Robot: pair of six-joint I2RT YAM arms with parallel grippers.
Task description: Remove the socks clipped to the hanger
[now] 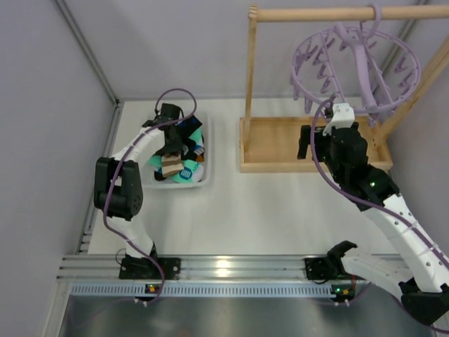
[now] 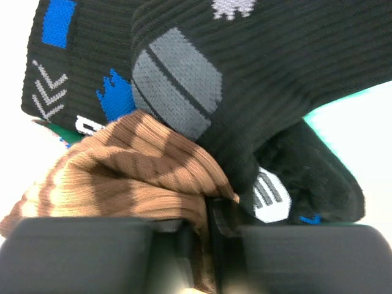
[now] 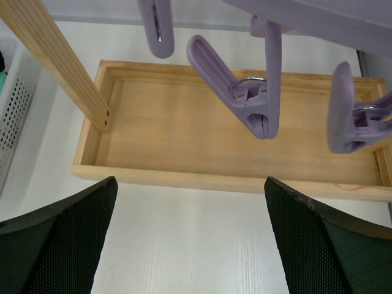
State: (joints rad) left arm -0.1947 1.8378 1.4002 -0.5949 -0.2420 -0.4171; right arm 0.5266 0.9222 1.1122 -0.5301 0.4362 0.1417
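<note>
Our left hand [image 2: 202, 245] pinches the brown sock [image 2: 122, 174] over the basket [image 1: 208, 172]; rising unopened could drag it out. Our right hand [image 3: 191, 236] gapes empty beneath the hanger [image 1: 365, 74].

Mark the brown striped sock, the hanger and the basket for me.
brown striped sock [image 2: 122, 165]: left wrist view, on the ribbed fabric at its middle.
hanger [image 1: 363, 67]: top external view, on its broad central stem.
basket [image 1: 208, 165]: top external view, on the right wall.
</note>
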